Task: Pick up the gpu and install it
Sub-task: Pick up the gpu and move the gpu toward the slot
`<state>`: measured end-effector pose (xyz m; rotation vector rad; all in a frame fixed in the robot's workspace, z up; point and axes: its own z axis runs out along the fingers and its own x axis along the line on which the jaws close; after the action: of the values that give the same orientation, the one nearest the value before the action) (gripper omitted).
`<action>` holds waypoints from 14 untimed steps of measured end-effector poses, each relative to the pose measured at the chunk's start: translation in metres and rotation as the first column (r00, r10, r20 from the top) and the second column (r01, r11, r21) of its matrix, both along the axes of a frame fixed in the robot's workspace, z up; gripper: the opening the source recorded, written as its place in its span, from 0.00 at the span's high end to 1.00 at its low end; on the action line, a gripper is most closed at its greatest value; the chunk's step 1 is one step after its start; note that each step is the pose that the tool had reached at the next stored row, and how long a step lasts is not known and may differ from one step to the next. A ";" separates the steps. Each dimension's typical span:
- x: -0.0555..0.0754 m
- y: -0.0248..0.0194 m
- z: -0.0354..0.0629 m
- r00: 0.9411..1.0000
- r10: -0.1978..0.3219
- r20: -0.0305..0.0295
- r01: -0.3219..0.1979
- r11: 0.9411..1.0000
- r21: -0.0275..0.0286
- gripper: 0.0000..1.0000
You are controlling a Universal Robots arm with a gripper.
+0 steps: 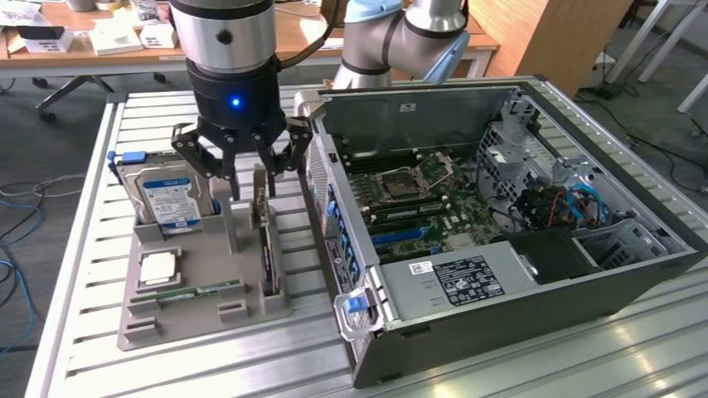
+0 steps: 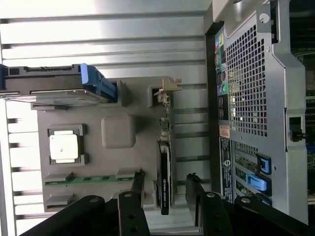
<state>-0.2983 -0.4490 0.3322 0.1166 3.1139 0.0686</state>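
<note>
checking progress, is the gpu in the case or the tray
Out, in the tray: the gpu stands on edge in its slot, outside the case.

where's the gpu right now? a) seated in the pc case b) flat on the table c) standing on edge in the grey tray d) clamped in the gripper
c: the gpu stands on edge in the grey tray, with the open gripper poised over it.

gpu in tray — hard drive beside it, case alongside
</note>
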 end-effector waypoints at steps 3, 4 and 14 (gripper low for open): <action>0.000 0.0000 -0.0001 1.000 0.000 0.000 0.000 1.000 0.000 0.53; 0.000 0.0000 -0.0003 1.000 0.000 0.000 0.000 1.000 0.000 0.53; 0.000 0.0001 -0.0017 1.000 0.000 0.000 0.000 1.000 0.000 0.53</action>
<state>-0.2982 -0.4489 0.3304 0.1167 3.1135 0.0692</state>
